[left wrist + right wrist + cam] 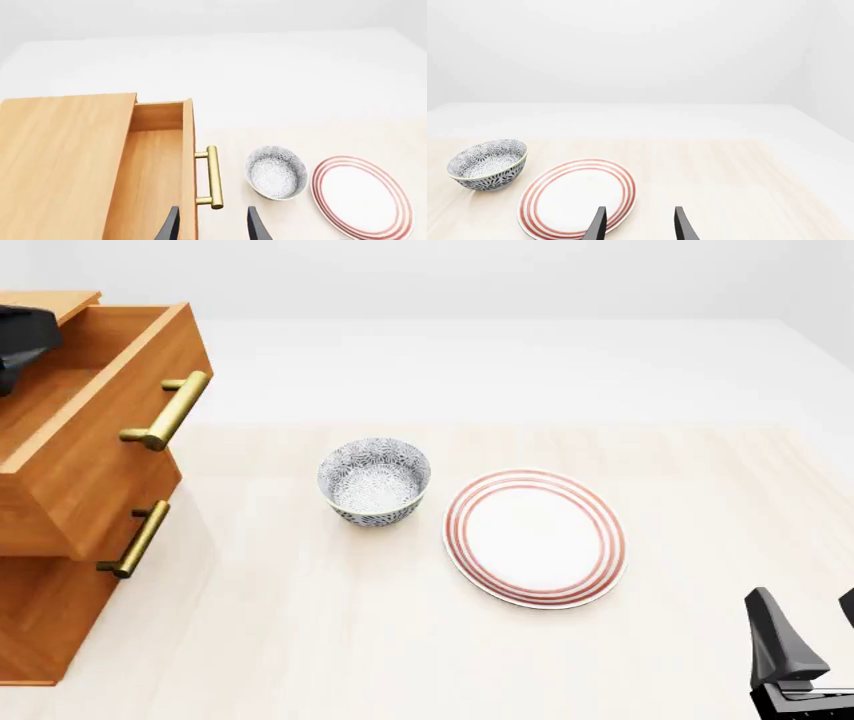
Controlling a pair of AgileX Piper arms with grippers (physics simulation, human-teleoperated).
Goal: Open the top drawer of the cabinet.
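The cabinet (54,580) stands at the table's left edge. Its top drawer (94,430) is pulled out and its inside (150,170) is empty. The drawer's brass bar handle (167,410) also shows in the left wrist view (213,177). My left gripper (212,227) is open, its fingers wide apart just short of the handle's end and holding nothing. In the front view only a dark part of the left arm (20,340) shows above the drawer. My right gripper (810,625) is open and empty at the front right, and it also shows in its own wrist view (639,225).
A blue-patterned bowl (374,480) stands mid-table, to the right of the drawer front. A white plate with red rings (534,537) lies to the right of the bowl. The second drawer's handle (134,538) sits below the open drawer.
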